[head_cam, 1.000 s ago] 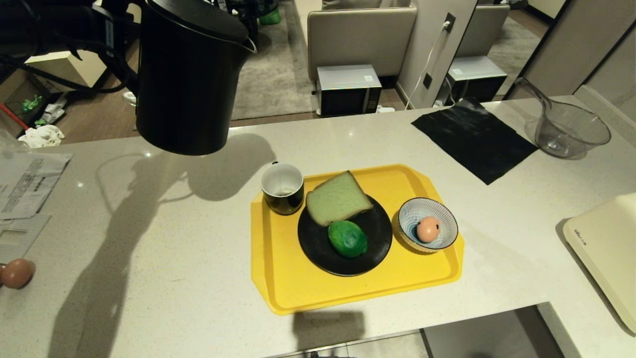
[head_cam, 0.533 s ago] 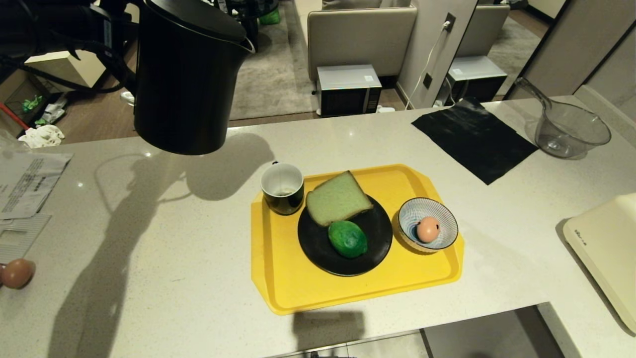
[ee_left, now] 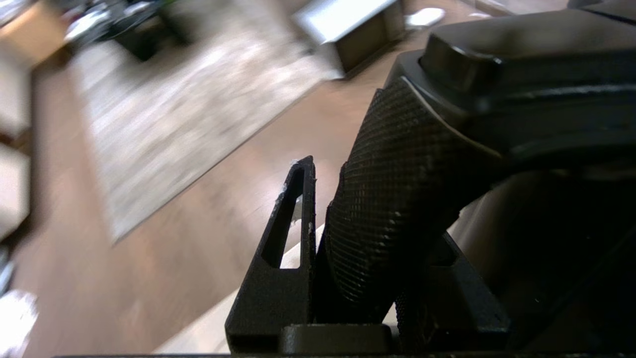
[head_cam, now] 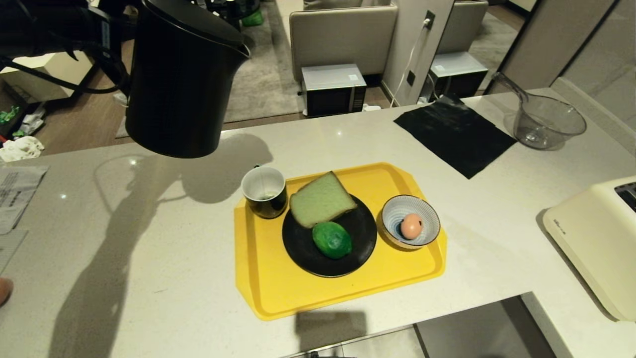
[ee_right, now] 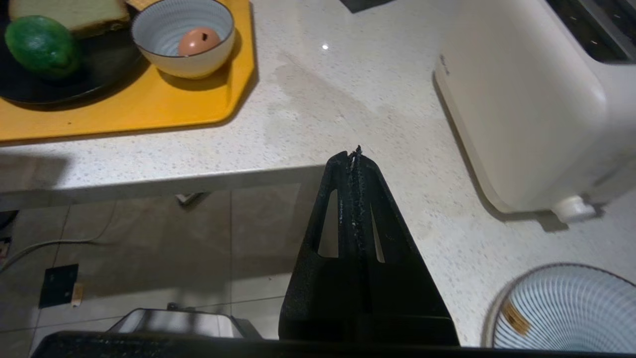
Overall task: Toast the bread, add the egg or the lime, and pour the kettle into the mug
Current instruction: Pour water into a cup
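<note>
The black kettle (head_cam: 179,79) hangs in the air above the counter, behind and to the left of the mug (head_cam: 264,191), spout toward the mug. My left gripper (ee_left: 377,223) is shut on the kettle's textured handle (ee_left: 397,199). The mug stands at the back left corner of the yellow tray (head_cam: 278,288). The pale green bread (head_cam: 320,199) and the lime (head_cam: 332,239) lie on a black plate (head_cam: 303,248). An egg (head_cam: 411,225) rests in a striped bowl (head_cam: 392,214). My right gripper (ee_right: 354,154) is shut and empty, low at the counter's front edge.
A cream toaster (head_cam: 596,238) stands at the right end of the counter. A black mat (head_cam: 454,134) and a clear glass jug (head_cam: 544,122) sit at the back right. Papers (head_cam: 15,189) lie at the far left. Another striped bowl (ee_right: 561,313) is near the toaster.
The whole head view has shifted left, so the camera has turned. The kettle stays held in the same pose and nothing on the tray has moved.
</note>
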